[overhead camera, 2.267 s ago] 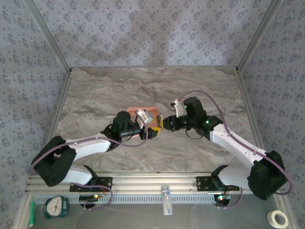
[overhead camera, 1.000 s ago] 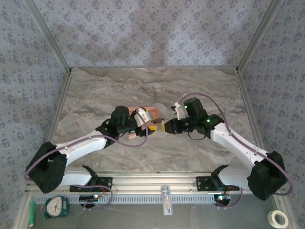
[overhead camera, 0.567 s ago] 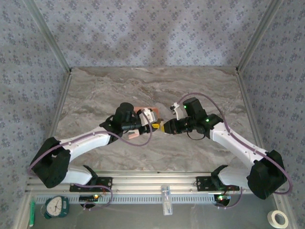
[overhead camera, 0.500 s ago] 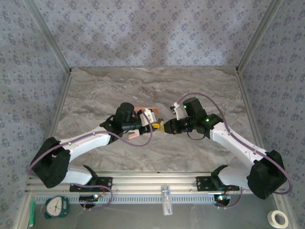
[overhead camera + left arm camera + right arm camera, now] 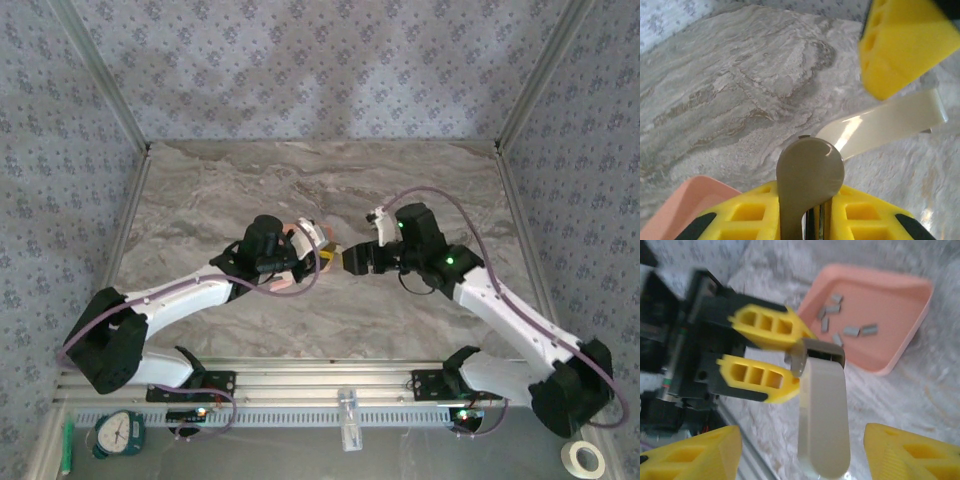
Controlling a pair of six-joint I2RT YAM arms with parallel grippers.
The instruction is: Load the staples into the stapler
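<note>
**Top external view.** The two arms met over the middle of the marbled table point(image 5: 250, 190). The left gripper point(image 5: 322, 262) and right gripper point(image 5: 348, 260) faced each other tip to tip. The stapler between them was too small to make out.

**Left wrist view.** The left gripper's yellow fingers point(image 5: 760, 212) were pinched nearly together on the rounded grey-brown end of the stapler point(image 5: 810, 172). Its pale arm ran off to the right above the table. A corner of the salmon-pink tray point(image 5: 690, 200) lay at lower left.

**Right wrist view.** The right gripper's fingers point(image 5: 910, 455) stood wide apart on either side of the stapler's pale body without touching it. The staples point(image 5: 840, 320) lay scattered inside the tray, well apart from the stapler.
</note>
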